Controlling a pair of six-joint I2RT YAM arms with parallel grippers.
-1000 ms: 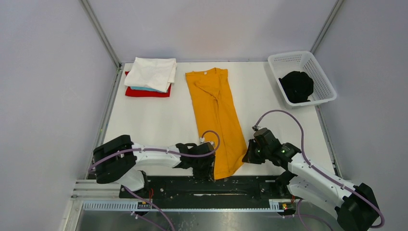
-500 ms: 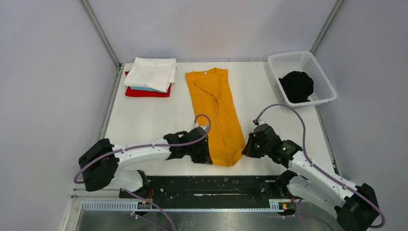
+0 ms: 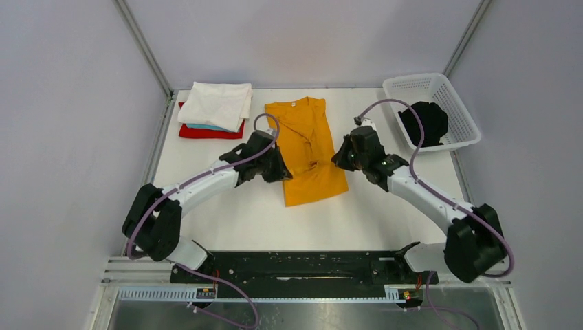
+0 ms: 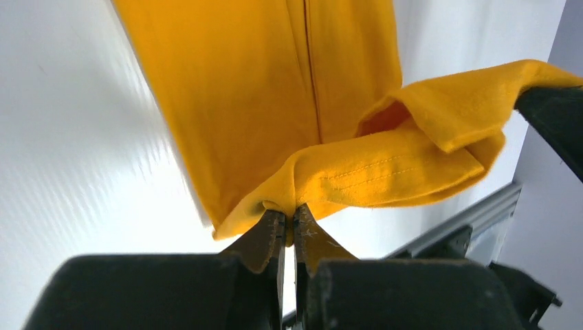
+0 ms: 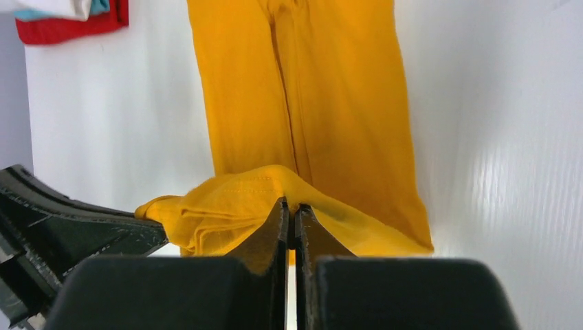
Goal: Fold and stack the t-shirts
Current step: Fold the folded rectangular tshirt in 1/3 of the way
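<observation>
The mustard-yellow t-shirt (image 3: 307, 137) lies on the white table (image 3: 385, 213) to the left of the white lattice basket (image 3: 462, 118). Its collar points toward the far wall, and its hem end is raised and doubled back over the body. The left gripper (image 3: 280, 169) pinches the hem corner farther from the basket, and the right gripper (image 3: 339, 157) pinches the corner nearer it.

The top view hides both sets of fingertips under the wrists. Each wrist view shows its own jaws clamped tight on a fold of stitched yellow hem, with cloth sagging between the two grips.

Only the top view takes in the black t-shirt (image 3: 425, 122) bundled inside the basket. It also shows the whole stack, farthest left of the basket: a white t-shirt (image 3: 216, 104) over a light-blue t-shirt (image 3: 206, 126) over a red t-shirt (image 3: 206, 133). The right wrist view catches just a corner of that stack.
</observation>
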